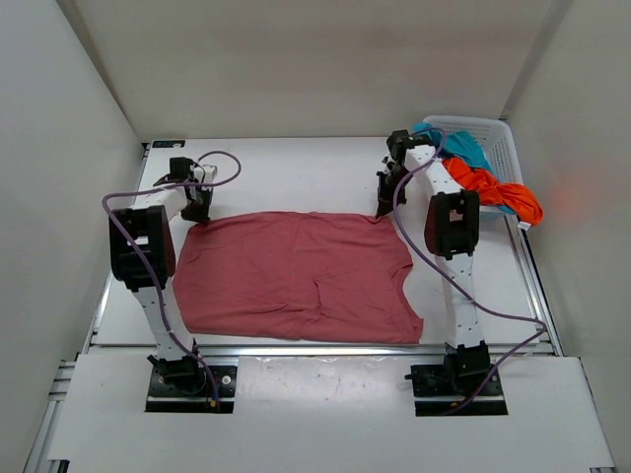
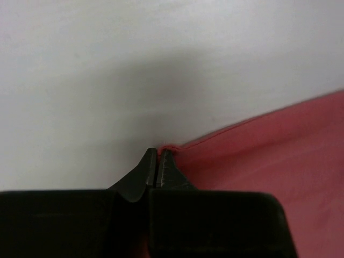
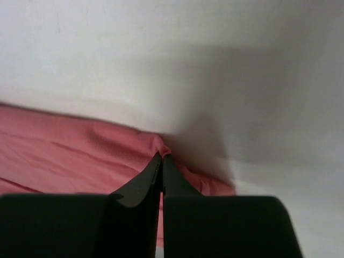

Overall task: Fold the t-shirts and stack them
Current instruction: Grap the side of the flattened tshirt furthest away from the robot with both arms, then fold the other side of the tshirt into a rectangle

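While no stack exists yet, item one, the rose-pink t-shirt [image 1: 296, 281], lies spread flat at the middle of the table [image 1: 296, 168]: soft matte knit, roughly rectangular, lightly creased. Left gripper [image 2: 157, 161]: fingers closed, pinching the far-left hemmed corner. Right gripper [image 3: 162, 164]: fingers closed, nipping a puckered far-right corner. Items two and three, the orange t-shirt [image 1: 498, 189] and teal t-shirt [image 1: 458, 146], sit crumpled in the white lattice basket [image 1: 501, 133], far right. Judged: folding barely begun, two shirts untouched.
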{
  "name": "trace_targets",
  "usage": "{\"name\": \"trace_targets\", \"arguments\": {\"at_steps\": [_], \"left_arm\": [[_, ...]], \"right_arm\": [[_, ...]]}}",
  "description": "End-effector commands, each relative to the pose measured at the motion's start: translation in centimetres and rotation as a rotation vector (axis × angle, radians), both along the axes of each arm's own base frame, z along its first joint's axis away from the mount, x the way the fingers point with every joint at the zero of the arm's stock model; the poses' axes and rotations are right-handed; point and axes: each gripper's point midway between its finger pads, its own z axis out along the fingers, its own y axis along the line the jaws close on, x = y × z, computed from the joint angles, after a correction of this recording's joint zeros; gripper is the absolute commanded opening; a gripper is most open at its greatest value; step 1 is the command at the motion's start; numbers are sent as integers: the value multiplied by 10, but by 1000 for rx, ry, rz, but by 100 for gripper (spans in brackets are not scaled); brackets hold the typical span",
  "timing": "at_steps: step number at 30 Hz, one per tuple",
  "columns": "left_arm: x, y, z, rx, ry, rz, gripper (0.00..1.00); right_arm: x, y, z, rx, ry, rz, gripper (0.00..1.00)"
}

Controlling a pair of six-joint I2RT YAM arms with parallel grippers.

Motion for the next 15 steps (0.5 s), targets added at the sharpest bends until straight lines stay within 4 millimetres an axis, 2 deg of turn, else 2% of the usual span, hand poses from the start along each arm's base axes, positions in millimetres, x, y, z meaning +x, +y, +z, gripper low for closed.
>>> {"name": "trace_targets", "arguments": {"at_steps": [1,3,5,7,8,9,10,11,15], "left_arm": [[-22,-3,33,12,-17,-91,0],[-33,1,39,48,-31,-135,0],[-39,8,61,93,-82,-155,0],[-55,12,62,136,-75,-194,0],[-60,14,70,152,-92,-197,0],[-68,12,72,180,-96,-229,0],[-81,11,60,183,-60,-236,0],[-81,14,70,210,-86,-246,0],[-110,20,66,243,-65,-249,0]], "right_arm": [[-13,10,61,45,-79,50,0],[-25,9,67,45,-70,59,0],[-51,14,79,47,-50,88,0],[-69,16,79,44,-35,105,0],[-81,19,83,43,-38,126,0],[-89,22,79,40,-26,145,0],[-100,24,78,44,-19,159,0],[-115,21,74,53,9,163,0],[-158,17,62,67,45,166,0]]}}
